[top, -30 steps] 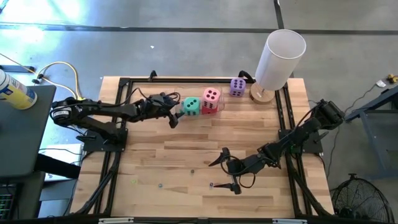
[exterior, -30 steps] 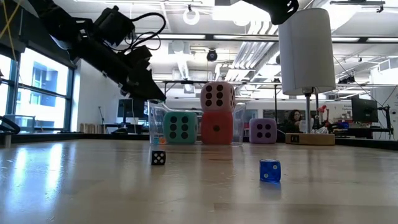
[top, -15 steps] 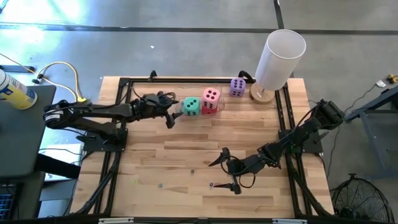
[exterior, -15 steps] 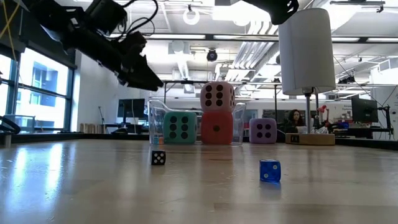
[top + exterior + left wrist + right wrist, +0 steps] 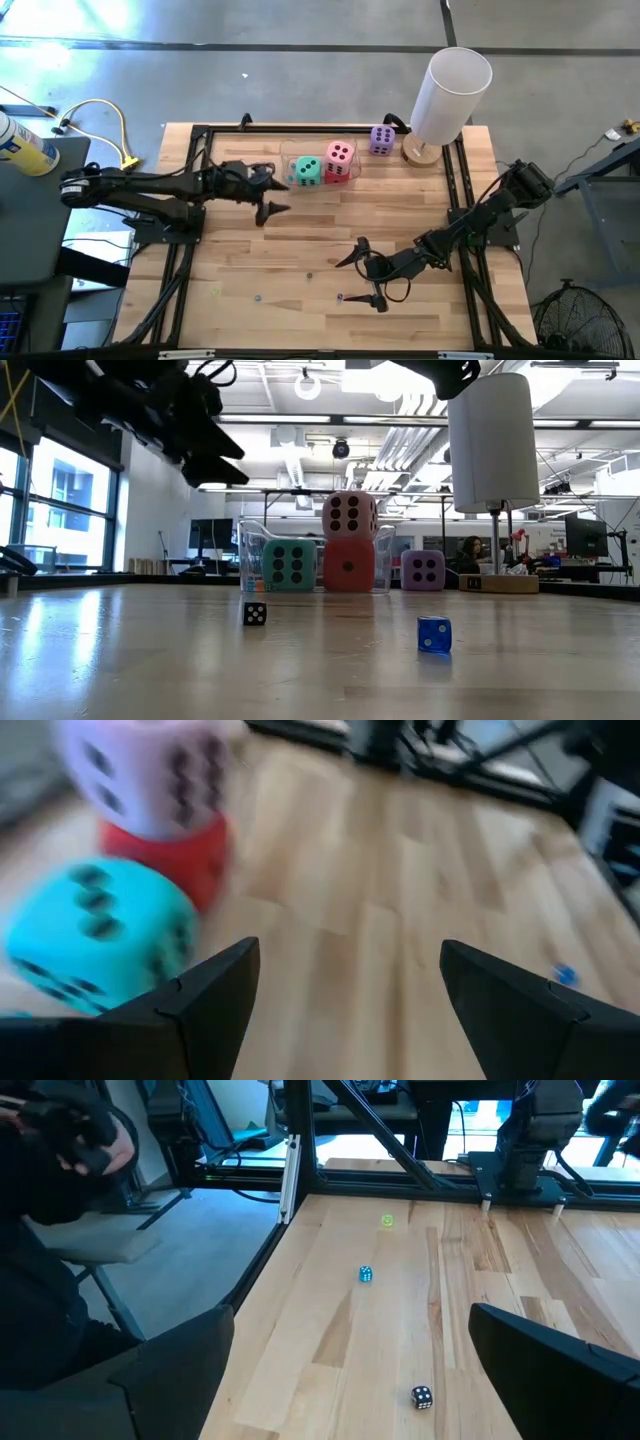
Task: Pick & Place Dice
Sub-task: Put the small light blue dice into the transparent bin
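Wooden table (image 5: 300, 250) is carrying both arms: the left gripper (image 5: 268, 196) is hovering with fingers spread and empty, just left of the teal die (image 5: 306, 171). Right of that, the pink die (image 5: 340, 153) is sitting on the red die (image 5: 348, 566), the purple die (image 5: 381, 140) farther right, and the right gripper (image 5: 362, 275) is resting wide apart near the front.

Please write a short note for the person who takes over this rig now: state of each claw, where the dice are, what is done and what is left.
Left claw: open, empty, raised beside the clear bin.
Right claw: open, empty, waiting over the table's near right.
Dice: teal die in the bin; pink die stacked on red die there; purple die on the table outside it, by the white cylinder.
Done: at least four dice placed. Left: the small dice on the table, perhaps the purple die too.
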You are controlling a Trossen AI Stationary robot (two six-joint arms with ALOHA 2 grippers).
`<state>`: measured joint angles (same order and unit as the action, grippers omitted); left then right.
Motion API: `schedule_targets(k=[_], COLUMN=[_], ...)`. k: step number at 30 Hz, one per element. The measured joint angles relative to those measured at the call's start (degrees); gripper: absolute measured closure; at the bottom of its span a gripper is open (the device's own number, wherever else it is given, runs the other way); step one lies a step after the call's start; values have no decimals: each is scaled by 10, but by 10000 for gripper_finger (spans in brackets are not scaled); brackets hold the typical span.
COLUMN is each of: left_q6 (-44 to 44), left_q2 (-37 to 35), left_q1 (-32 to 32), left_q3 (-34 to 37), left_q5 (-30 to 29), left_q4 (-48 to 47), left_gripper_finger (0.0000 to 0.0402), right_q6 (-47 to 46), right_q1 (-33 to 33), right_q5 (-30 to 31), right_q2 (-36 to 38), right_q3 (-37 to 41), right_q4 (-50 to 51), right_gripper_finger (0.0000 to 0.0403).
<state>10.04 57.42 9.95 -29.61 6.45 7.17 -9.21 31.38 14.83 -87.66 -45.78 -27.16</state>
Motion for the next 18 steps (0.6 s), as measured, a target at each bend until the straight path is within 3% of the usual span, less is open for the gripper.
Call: schedule_targets(k=[7, 10, 18], left_q6=[3, 6, 54], left_q2=[12, 13, 13], left_q1=[-68, -101, -207], left_q3=[0, 0, 0], left_q5=[28, 27, -45], left_q4=[-18, -16, -23], left_gripper_finger=[98, 98, 99], right_q6=[0, -47, -62], right_q1=[0, 2, 2], right_q5=[0, -3, -16], right_q2=[0, 0, 0], right_q3=[0, 0, 0], right_q4=[0, 2, 8], right_gripper_finger=[7, 7, 7])
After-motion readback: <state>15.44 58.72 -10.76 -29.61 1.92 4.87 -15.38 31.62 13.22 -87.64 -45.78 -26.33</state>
